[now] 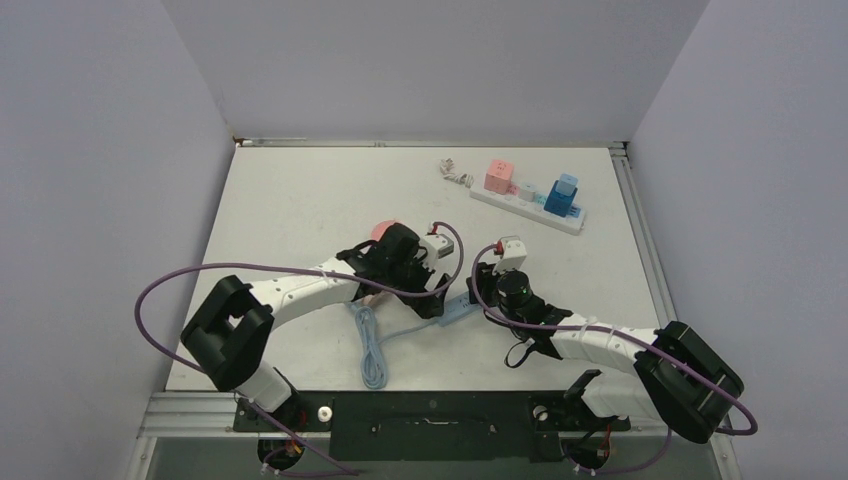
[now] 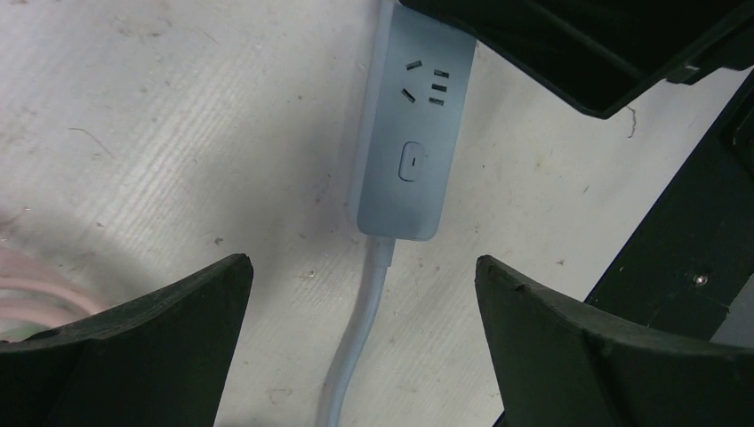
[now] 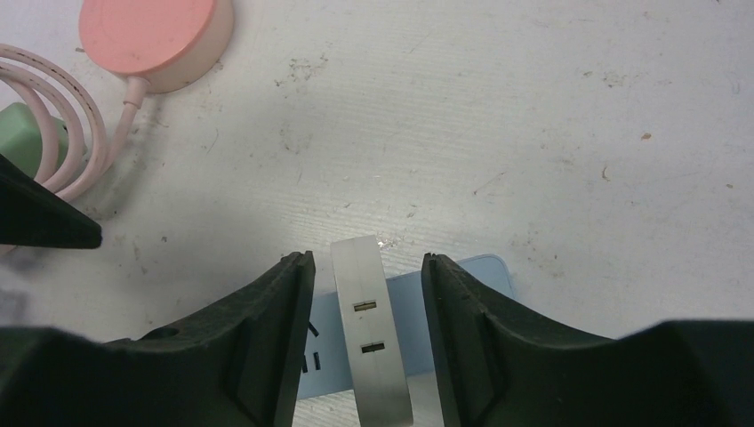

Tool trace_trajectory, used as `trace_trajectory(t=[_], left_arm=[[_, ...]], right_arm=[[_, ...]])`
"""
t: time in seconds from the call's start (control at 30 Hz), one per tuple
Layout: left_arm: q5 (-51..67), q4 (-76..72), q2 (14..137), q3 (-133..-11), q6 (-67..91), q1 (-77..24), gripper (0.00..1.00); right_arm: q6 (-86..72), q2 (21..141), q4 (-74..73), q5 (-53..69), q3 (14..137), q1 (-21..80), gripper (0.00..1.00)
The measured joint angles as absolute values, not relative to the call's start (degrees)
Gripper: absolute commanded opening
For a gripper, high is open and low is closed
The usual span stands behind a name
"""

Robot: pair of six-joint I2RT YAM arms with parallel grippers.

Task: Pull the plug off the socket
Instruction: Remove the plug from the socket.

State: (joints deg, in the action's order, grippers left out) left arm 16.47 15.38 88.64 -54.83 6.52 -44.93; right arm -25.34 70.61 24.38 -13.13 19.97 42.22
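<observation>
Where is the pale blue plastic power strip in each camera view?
Top external: the pale blue plastic power strip lies mid-table between the two arms.
Left wrist: upper centre, sockets and button showing.
Right wrist: bottom centre, partly under the grey metal plug.
Shared landmark: the round pink puck, upper left in the right wrist view; absent from the left wrist.

The silver rectangular metal plug [image 3: 369, 329] stands between the right gripper's [image 3: 366, 260] fingers, apart from both, seated on the pale blue plastic socket strip [image 3: 480, 274] crossing beneath them. Ahead, to that gripper's left, lies the pink round plastic puck [image 3: 156, 40]; its coiled pink cord [image 3: 76, 107] lies nearer, over a green block [image 3: 22, 133]. Ahead of the left gripper [image 2: 362, 264], between its spread fingers, lies the strip's end, its cable [image 2: 364, 311] trailing back.
</observation>
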Motion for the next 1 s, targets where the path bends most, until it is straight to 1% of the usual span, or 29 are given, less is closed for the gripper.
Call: trace_trajectory(t=[0.27,0.43,0.5,0.63,0.67,0.73,0.8,1.0], left_arm=[[19.18,16.8,93.47,-55.77,6.81,-46.06,0.94],[19.64,16.49,95.02,-55.77,7.38,-47.55,0.91],[19.57,16.47,95.79,-55.77,8.05,-47.83,0.87],[19.27,16.45,97.14,-55.77,9.96,-47.86,0.75],[19.18,16.38,97.36,-55.77,10.33,-47.86,0.71],[18.87,16.34,97.76,-55.77,11.07,-47.86,0.66],[18.44,16.49,98.21,-56.01,11.68,-47.86,0.63],[17.8,16.47,99.61,-57.34,12.93,-47.92,0.6]], right_arm=[[-24.86,70.61,21.17,-13.15,21.65,42.19,0.5],[-24.38,70.59,18.44,-12.53,23.92,42.02,0.5],[-24.18,70.59,17.52,-12.19,24.38,41.95,0.5],[-23.86,70.13,15.49,-11.92,24.51,41.3,0.5],[-23.79,69.78,15.11,-11.75,24.51,41.08,0.5],[-23.64,68.97,14.83,-11.42,24.51,40.45,0.5],[-23.4,68.16,14.83,-10.7,24.49,39.94,0.49],[-22.59,67.61,14.92,-7.53,24.32,39.4,0.48]])
